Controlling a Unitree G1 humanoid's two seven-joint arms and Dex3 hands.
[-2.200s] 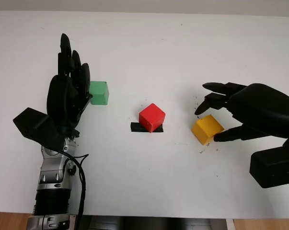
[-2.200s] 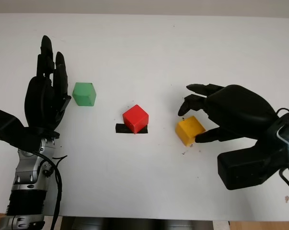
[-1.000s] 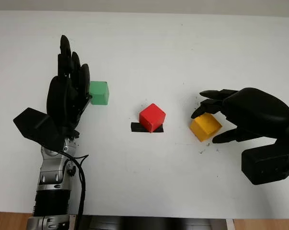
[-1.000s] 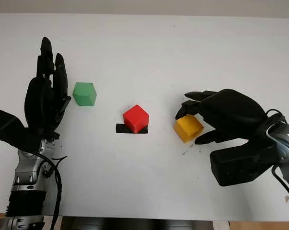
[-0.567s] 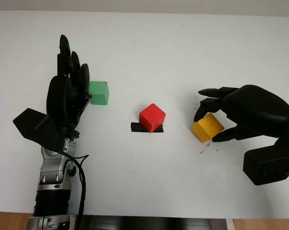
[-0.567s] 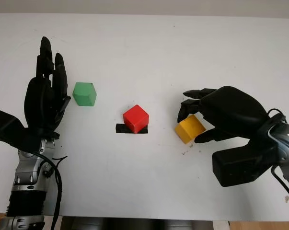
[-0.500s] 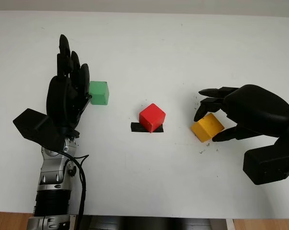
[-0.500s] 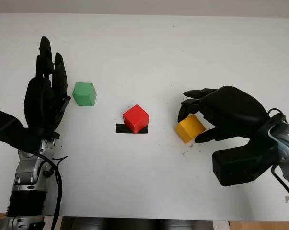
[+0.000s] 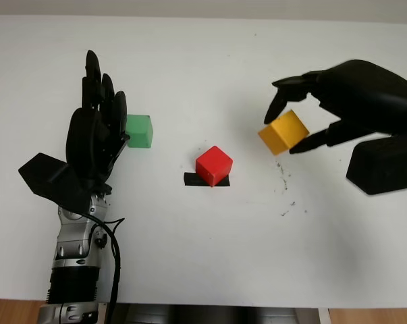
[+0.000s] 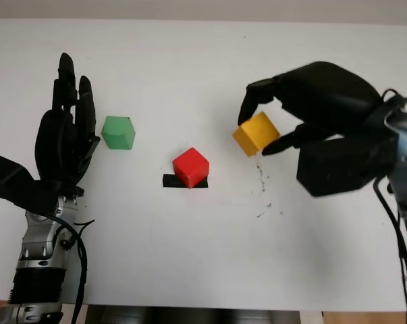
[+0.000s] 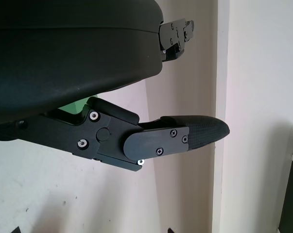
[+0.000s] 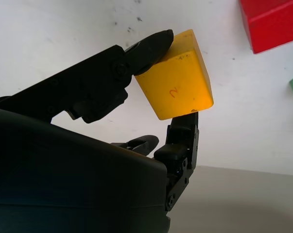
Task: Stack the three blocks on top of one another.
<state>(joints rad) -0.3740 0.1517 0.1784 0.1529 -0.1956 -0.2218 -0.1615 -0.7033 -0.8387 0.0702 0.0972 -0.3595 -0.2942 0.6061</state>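
Observation:
My right hand (image 9: 289, 131) is shut on the yellow block (image 9: 283, 131), pinched between fingers and thumb and held tilted in the air, right of and above the red block (image 9: 213, 165). The right wrist view shows the yellow block (image 12: 178, 82) clamped between two fingertips (image 12: 153, 42). The red block sits on a strip of black tape (image 9: 192, 179) at the table's middle. A green block (image 9: 139, 130) sits on the left, just beside the fingers of my open left hand (image 9: 100, 88), which stands upright over the table.
The white table (image 9: 210, 250) has dark specks (image 9: 285, 181) where the yellow block lay. Its far edge (image 9: 203, 18) runs along the top and its near edge along the bottom.
My right hand has lifted the yellow block off the table and carried it up and slightly left, away from the specks. The left hand, red block and green block have not moved.

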